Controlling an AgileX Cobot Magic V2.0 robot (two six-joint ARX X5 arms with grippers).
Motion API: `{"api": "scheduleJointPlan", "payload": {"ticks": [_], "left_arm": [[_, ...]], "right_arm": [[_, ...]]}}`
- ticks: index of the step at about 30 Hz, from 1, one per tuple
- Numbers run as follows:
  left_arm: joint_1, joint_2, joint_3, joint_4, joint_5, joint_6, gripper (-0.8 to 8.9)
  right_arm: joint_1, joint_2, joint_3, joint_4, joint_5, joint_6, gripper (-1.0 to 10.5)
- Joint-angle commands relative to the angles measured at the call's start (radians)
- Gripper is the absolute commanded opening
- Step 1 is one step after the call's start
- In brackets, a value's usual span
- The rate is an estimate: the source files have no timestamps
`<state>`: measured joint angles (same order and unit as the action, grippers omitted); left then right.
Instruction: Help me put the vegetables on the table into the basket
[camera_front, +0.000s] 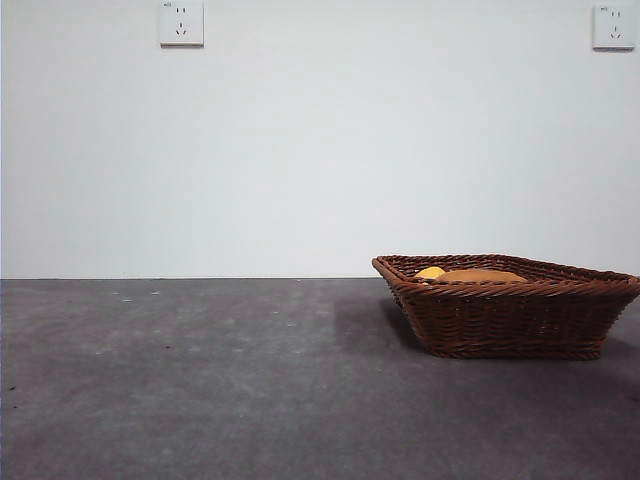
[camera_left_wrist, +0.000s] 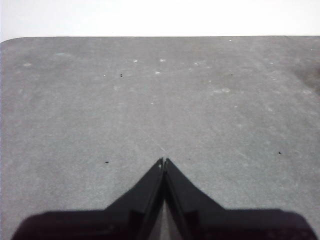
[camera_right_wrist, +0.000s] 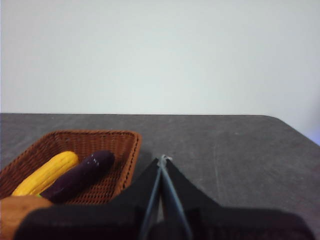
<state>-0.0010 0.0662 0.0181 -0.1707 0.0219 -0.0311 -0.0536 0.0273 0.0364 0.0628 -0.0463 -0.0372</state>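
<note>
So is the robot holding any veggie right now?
No, nothing is held. The left end effector and right end effector are both shut and empty. The corn cob, eggplant and potato lie in the basket.

- Soft, even indoor light is filling all views.
- The basket (camera_front: 510, 305) is casting a faint shadow leftward on the table (camera_front: 200, 380).
- Wrist-view foregrounds are looking blurred.
</note>
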Motion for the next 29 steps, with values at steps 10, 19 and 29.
{"api": "scheduleJointPlan", "payload": {"ticks": [10,19,29], "left_arm": [[0.003,0.002,-0.01,0.005,0.005,-0.006,-0.04],[0.003,0.002,-0.01,0.005,0.005,-0.006,-0.04],[0.003,0.002,-0.01,0.005,0.005,-0.006,-0.04]], "right_arm": [[0.0,-0.019,-0.023,-0.199,-0.005,0.011,0.0],[0.0,-0.019,-0.022,-0.241,0.002,0.01,0.0],[0.001,-0.019,-0.022,-0.241,0.002,0.01,0.0]]}}
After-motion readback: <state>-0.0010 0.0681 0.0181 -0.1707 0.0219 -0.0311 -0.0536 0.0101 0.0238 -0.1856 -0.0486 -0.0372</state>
